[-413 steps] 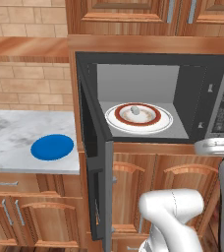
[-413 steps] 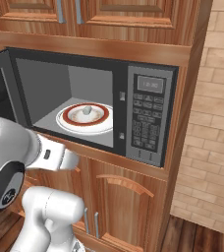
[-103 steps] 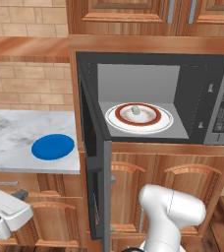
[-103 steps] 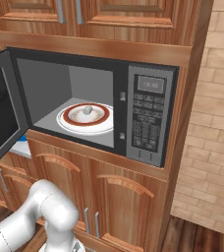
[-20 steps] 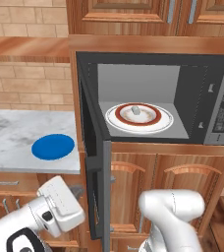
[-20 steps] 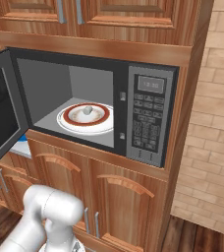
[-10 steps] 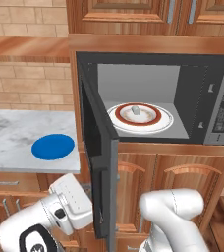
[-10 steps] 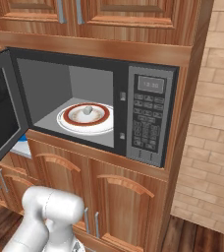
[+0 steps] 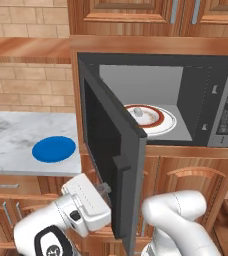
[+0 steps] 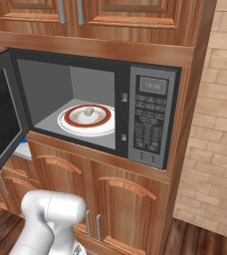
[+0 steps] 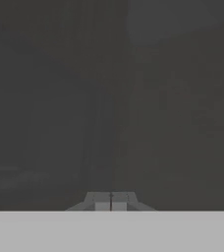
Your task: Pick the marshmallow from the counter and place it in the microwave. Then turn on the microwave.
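Left base view: the little white marshmallow (image 9: 139,114) sits on the red-rimmed plate (image 9: 165,121) inside the microwave (image 9: 196,95). My gripper (image 11: 111,202) is pressed together, empty, against the dark door (image 9: 111,145).

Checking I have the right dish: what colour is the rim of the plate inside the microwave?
The plate is white with a red-brown rim band, clearest in the right base view.
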